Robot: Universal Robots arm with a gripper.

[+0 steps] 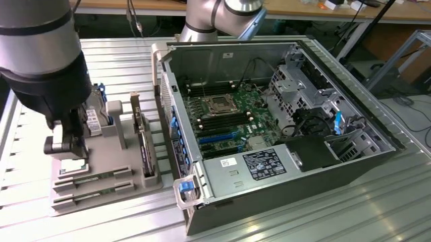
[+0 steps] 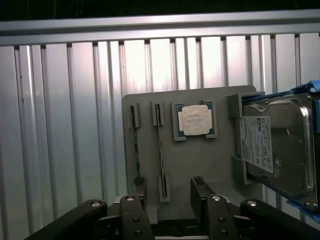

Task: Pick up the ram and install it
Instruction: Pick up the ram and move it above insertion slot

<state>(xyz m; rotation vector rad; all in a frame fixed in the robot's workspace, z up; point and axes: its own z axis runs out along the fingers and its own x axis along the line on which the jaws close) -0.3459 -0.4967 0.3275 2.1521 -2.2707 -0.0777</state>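
I had the gripper (image 2: 169, 194) with jaws apart and empty over the grey tray (image 2: 200, 165). The ram (image 2: 160, 145) sat slotted in that tray beside the CPU (image 2: 196, 121), its twin (image 2: 135, 145) just beyond.

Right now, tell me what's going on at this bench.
The robot arm's fingers hang open over a grey tray beside the open computer case, holding nothing. Both memory sticks lie in their slots on the tray, next to a processor chip and a hard drive. Neither stick has been picked up yet.
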